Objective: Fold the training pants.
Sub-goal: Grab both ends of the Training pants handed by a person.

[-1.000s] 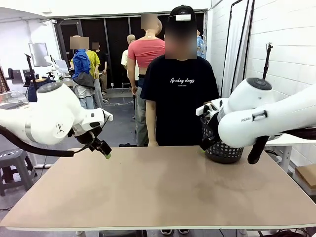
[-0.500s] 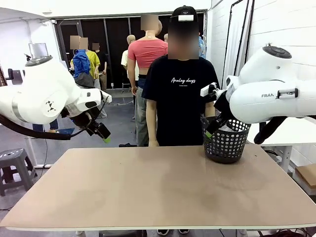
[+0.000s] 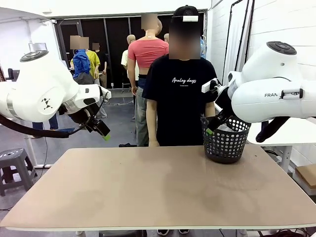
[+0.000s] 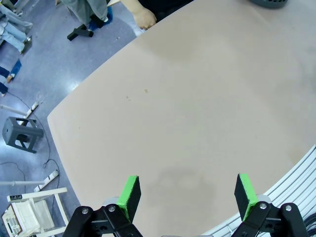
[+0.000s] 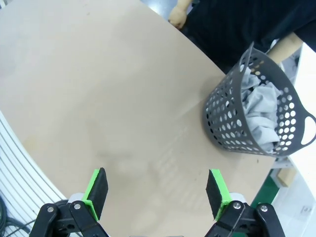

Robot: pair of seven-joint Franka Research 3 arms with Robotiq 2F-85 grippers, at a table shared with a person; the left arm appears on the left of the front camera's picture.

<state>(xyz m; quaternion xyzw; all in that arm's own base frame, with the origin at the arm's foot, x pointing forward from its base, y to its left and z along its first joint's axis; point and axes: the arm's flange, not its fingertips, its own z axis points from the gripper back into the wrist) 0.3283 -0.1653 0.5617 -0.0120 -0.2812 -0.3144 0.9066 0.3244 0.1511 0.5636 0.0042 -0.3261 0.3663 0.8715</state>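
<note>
Tan surface (image 3: 163, 192) stretches out in front of me, with faint darker smudges near the middle. Black mesh basket (image 3: 224, 148) stands upright at its far right, close to the far edge. Person (image 3: 180, 98) in a black printed tee and dark cap stands at the far side, just left of the basket. Grey stool (image 3: 14, 160) is on the floor off the left end. White wall (image 3: 281, 29) is on the right.

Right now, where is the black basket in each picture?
Front view: basket on the table's far right, beside the person.
Left wrist view: basket, a sliver at the top edge, right.
Right wrist view: basket upper right, grey training pants inside.
Shared landmark: the tan table.
</note>
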